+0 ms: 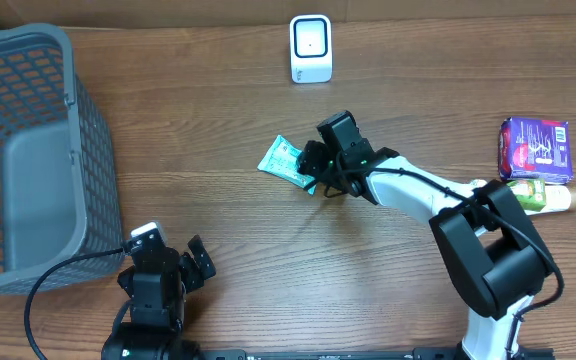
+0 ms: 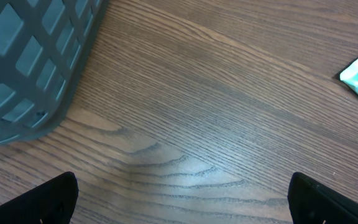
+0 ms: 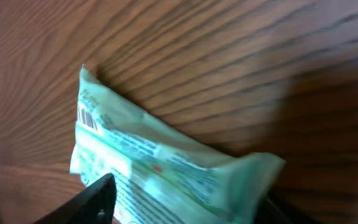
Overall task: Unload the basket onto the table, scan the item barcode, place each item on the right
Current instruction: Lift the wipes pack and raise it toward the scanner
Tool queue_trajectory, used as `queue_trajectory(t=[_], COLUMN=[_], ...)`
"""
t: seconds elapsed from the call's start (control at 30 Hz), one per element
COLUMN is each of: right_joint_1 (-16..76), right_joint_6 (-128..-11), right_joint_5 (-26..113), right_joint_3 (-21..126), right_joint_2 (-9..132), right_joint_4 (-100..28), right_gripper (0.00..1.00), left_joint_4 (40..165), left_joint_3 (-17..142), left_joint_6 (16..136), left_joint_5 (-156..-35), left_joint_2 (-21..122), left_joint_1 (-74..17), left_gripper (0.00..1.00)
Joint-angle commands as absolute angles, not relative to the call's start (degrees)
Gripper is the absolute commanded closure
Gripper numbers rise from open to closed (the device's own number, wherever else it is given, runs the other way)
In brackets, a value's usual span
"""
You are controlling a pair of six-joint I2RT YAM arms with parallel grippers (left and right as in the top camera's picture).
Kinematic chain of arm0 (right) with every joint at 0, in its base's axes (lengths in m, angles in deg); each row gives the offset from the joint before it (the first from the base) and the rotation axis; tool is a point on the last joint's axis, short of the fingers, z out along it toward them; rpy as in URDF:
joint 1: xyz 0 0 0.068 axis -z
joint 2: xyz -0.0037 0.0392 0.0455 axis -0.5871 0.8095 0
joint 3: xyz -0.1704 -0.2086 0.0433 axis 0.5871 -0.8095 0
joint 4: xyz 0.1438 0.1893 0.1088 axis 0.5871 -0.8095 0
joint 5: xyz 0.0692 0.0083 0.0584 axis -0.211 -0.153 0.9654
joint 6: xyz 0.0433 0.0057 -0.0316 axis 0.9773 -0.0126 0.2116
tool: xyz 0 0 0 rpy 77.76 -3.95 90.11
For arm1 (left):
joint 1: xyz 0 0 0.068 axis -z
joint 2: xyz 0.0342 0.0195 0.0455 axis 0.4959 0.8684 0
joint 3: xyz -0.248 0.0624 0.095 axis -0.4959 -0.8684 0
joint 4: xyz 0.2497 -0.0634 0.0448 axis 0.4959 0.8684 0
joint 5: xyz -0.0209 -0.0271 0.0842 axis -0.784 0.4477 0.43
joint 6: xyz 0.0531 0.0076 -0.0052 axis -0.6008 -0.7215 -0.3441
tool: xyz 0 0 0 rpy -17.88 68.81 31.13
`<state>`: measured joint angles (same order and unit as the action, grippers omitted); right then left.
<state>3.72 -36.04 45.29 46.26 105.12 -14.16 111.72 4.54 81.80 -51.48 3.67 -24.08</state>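
The wood-grain table [image 1: 228, 240] fills every view. Nearest the robot's base, the left gripper [image 1: 170, 250] hangs well above bare wood with its fingers spread wide and nothing between them. Just beside it stands one grey plastic mesh basket [image 1: 88, 150], cut off by the left edge; only its own grey floor shows inside.

Further out, at mid-table, the right gripper [image 1: 313, 175] is at the near end of a green snack packet [image 1: 283, 158] lying on the wood. In the blurred right wrist view the packet sits between the two dark fingers [image 3: 98, 199], a small barcode [image 3: 87, 117] showing on its upper corner, but I cannot tell whether they press on it.

At the right edge lie a purple packet [image 1: 535, 147] and a yellow-green bottle [image 1: 543, 195], partly hidden by the right arm. Farthest away stands one white barcode scanner [image 1: 310, 48]. That makes five items in all.
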Motion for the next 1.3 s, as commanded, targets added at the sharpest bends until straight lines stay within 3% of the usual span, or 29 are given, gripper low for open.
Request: queue_trajectory(t=[0.0, 0.1, 0.27, 0.33, 0.5, 0.77, 1.0, 1.13, 1.27], right_joint_1=[3.8, 3.8, 3.8, 3.8, 4.6, 11.1, 18.3, 20.7, 22.4], right_joint_6=[-32.0, -28.8, -28.3, -28.9, -34.9, -53.4, -58.2, -64.2, -67.5], right_joint_5=[51.4, 52.6, 52.6, 52.6, 56.9, 78.6, 92.9, 92.9, 83.5], right_joint_3=[46.3, 46.3, 46.3, 46.3, 46.7, 50.2, 50.2, 50.2, 50.6], right_joint_2=[109.0, 111.0, 111.9, 111.9, 111.3, 104.3, 98.4, 95.1, 90.7], right_joint_4=[-13.2, -12.9, -13.0, -13.0, -12.4, -14.0, -14.8, -17.7, -23.4], right_gripper=[0.38, 0.46, 0.9, 0.96, 0.96, 0.96, 0.96, 0.96, 0.96], left_joint_4=[111.5, 111.5, 111.5, 111.5, 111.5, 111.5, 111.5, 111.5, 111.5], left_joint_3=[4.6, 4.6, 4.6, 4.6, 4.6, 4.6, 4.6, 4.6, 4.6], left_joint_6=[82.8, 82.8, 82.8, 82.8, 82.8, 82.8, 82.8, 82.8, 82.8], left_joint_5=[-50.7, -50.7, -50.7, -50.7, -50.7, -50.7, -50.7, -50.7, -50.7], left_joint_2=[3.3, 3.3, 3.3, 3.3, 3.3, 3.3, 3.4, 3.4, 3.4], left_joint_1=[-24.0, -24.0, -24.0, -24.0, -24.0, -24.0, -24.0, -24.0, -24.0], left_gripper=[0.0, 0.01, 0.0, 0.01, 0.01, 0.01, 0.01, 0.01, 0.0])
